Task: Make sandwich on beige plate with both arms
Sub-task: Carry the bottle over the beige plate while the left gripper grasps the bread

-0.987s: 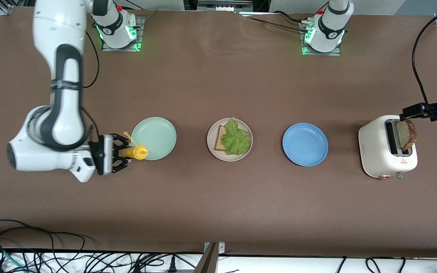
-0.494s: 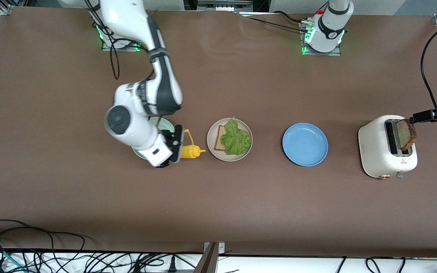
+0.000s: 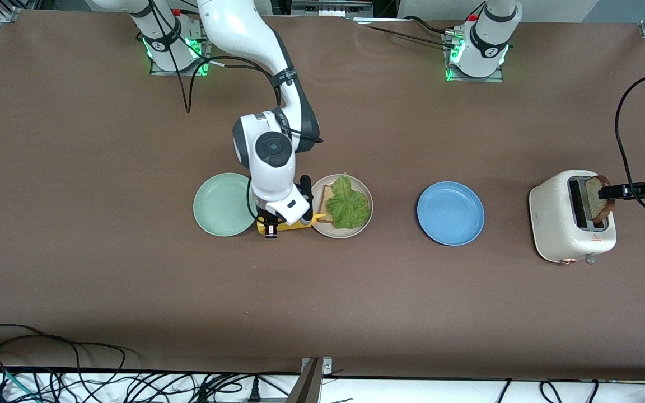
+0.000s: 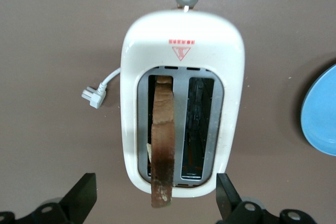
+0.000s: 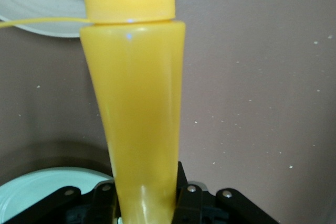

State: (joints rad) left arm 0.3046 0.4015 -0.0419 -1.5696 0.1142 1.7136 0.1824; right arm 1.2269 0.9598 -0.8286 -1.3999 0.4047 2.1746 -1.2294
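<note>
The beige plate (image 3: 351, 233) sits mid-table with one bread slice (image 3: 325, 205) and a lettuce leaf (image 3: 348, 205) on it. My right gripper (image 3: 280, 221) hangs just over the gap between the mint plate and the beige plate, shut on a yellow squeeze bottle (image 3: 291, 225) whose nozzle points at the beige plate. The right wrist view shows the bottle (image 5: 134, 93) clamped in the gripper (image 5: 144, 203), with the beige plate's rim (image 5: 31, 9) past its cap. My left gripper (image 4: 156, 195) is open over the toaster (image 4: 181, 40), straddling a dark-crusted bread slice (image 4: 161, 140) that stands in one slot.
A mint-green plate (image 3: 219, 204) lies toward the right arm's end and a blue plate (image 3: 450, 212) between the beige plate and the toaster (image 3: 557, 224). The toaster's loose plug (image 4: 94, 97) lies on the table. Cables (image 3: 76, 358) run along the table's front edge.
My right arm has swung the yellow bottle from the outer side of the mint plate across it to beside the beige plate. The left gripper has come down toward the bread in the toaster.
</note>
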